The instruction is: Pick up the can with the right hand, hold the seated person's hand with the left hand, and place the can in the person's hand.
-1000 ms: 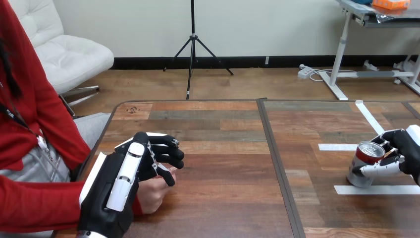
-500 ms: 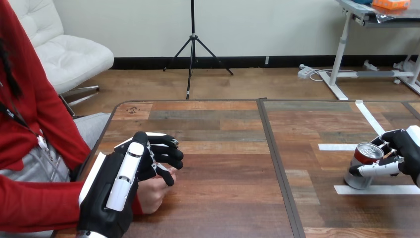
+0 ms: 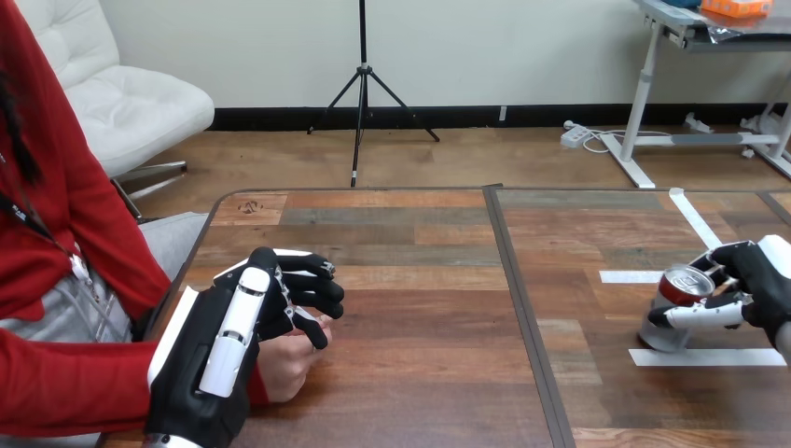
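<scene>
A red and silver can point(image 3: 673, 301) is at the table's right side, tilted, its base near a white tape strip. My right hand point(image 3: 760, 287) wraps it from the right, thumb across its front and fingers behind its top. At the lower left my left hand point(image 3: 244, 327) lies over the person's hand point(image 3: 287, 359), its fingers curled over the person's fingertips. The person's hand rests on the table point(image 3: 429, 308) with its red sleeve behind it.
White tape strips point(image 3: 704, 357) mark the table's right part, one under the can and one farther back point(image 3: 634, 276). A dark seam point(image 3: 522, 308) runs down the table's middle. The person sits at the left edge.
My right hand has carried the can slightly left and tipped it more. My left hand and the person's hand have stayed as they were.
</scene>
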You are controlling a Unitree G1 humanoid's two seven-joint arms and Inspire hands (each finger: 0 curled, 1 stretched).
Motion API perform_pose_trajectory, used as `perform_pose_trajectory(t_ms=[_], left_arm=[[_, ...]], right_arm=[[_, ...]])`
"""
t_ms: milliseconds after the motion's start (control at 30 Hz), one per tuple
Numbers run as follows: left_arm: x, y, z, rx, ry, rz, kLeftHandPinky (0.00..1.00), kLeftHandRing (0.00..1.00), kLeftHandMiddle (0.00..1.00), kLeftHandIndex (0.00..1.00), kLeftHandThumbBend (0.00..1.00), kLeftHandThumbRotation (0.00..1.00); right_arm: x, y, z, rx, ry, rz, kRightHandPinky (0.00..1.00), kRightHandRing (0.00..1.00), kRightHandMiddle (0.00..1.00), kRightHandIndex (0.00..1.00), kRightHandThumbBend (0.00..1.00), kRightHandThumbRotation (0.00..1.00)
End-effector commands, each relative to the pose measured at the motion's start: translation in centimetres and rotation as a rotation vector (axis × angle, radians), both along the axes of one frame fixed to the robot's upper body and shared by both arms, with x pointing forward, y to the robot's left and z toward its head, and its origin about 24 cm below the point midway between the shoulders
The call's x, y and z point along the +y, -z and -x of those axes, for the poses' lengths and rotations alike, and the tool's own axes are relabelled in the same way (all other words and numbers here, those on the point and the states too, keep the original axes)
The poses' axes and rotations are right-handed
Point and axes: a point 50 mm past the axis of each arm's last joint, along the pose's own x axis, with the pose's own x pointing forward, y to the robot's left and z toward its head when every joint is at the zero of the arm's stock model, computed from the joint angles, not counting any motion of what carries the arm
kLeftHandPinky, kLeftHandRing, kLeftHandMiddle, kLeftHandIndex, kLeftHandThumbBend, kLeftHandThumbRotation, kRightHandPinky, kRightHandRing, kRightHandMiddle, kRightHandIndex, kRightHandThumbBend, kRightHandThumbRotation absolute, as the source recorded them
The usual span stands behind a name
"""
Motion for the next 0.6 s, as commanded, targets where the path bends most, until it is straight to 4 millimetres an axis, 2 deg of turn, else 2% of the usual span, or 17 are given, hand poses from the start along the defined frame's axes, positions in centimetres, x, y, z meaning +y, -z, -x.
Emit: perform_pose_trajectory(t_ms=[0, 433, 567], left_arm=[[-0.4, -2.1, -1.0, -0.109, 0.017, -0.004, 0.34, 0.53, 0.53, 0.55, 0.28, 0.96], [-0.2, -2.3, -1.2, -0.118, 0.009, 0.013, 0.34, 0.51, 0.53, 0.54, 0.23, 0.95], [0.0, -2.4, -1.4, -0.127, 0.000, 0.005, 0.33, 0.51, 0.52, 0.54, 0.26, 0.93]], right_arm=[[1.1, -3.3, -2.2, -0.187, -0.029, -0.035, 0.36, 0.40, 0.46, 0.50, 0.69, 0.00], [1.6, -4.6, -2.7, -0.244, -0.086, -0.042, 0.35, 0.39, 0.45, 0.49, 0.71, 0.00], [1.8, -5.0, -2.9, -0.253, -0.104, -0.053, 0.35, 0.38, 0.44, 0.49, 0.71, 0.00]])
